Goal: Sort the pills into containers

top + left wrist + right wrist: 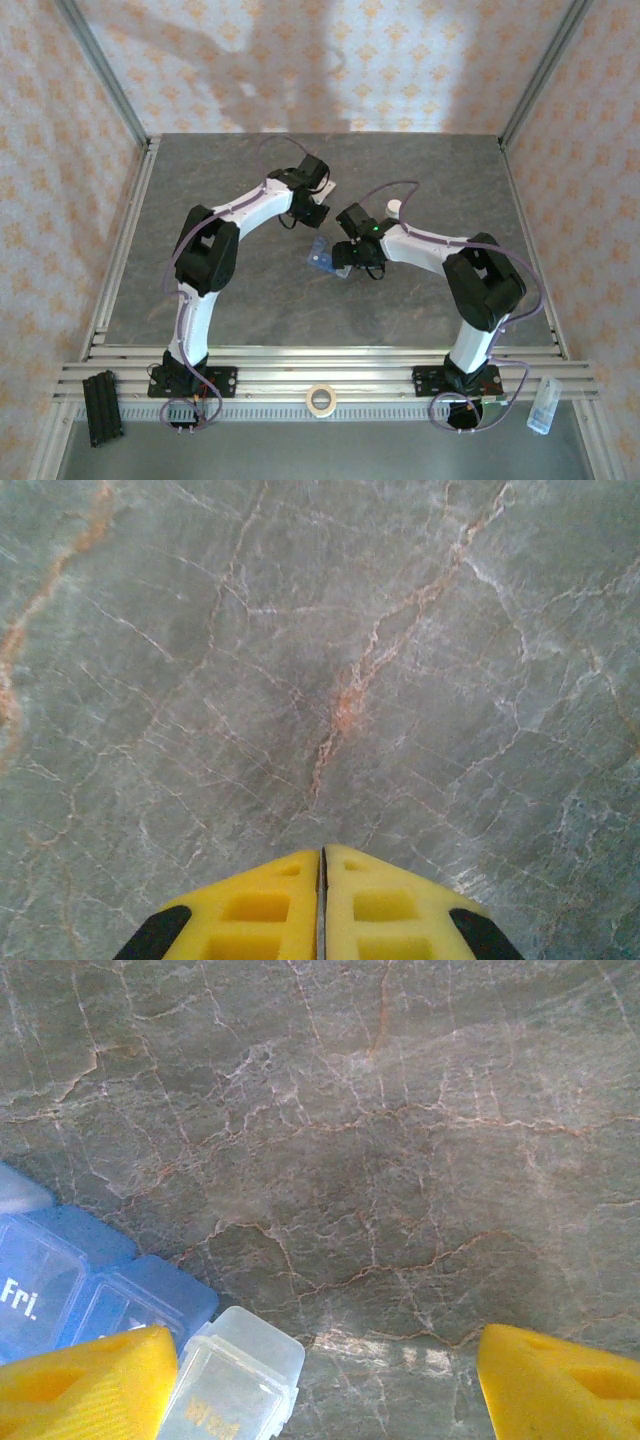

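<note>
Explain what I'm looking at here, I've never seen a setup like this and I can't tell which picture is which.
These are two white robot arms bolted to the near edge of a grey marbled table. One picture looks down from above. The other two come from cameras on each wrist, so the yellow fingers appear at the bottom. The left gripper is shut, with nothing visible between its fingers. The right gripper is open, hovering beside a translucent blue plastic pill organiser strip with a paler lid. A white-capped little bottle stands behind the right arm.
</note>
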Motion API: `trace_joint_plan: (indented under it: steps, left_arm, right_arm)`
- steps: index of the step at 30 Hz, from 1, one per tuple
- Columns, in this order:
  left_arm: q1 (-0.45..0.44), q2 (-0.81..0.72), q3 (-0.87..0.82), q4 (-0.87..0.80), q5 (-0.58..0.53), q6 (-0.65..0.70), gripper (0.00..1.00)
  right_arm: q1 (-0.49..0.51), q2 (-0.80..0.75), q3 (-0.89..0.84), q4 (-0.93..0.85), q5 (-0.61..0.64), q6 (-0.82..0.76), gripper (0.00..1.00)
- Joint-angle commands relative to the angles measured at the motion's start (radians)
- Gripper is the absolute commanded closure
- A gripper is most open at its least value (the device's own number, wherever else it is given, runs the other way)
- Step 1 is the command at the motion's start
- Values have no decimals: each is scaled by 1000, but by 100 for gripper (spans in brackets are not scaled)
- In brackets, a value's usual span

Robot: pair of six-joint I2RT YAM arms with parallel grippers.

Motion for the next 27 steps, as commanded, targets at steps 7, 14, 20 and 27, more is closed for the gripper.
trace_joint_plan:
  steps: [7,14,20,27]
  left_arm:
    - [-10,37,53,-80,64,-16,89]
    - [-15,38,50,-106,99,-6,89]
    - [-21,34,45,-124,138,1,89]
    - [-33,11,42,-147,168,10,90]
  right_arm:
    - [6,35,-22,-10,33,19,21]
    - [7,46,-25,-4,34,27,21]
    - [6,50,-32,3,37,33,21]
    - [7,54,-35,7,39,36,21]
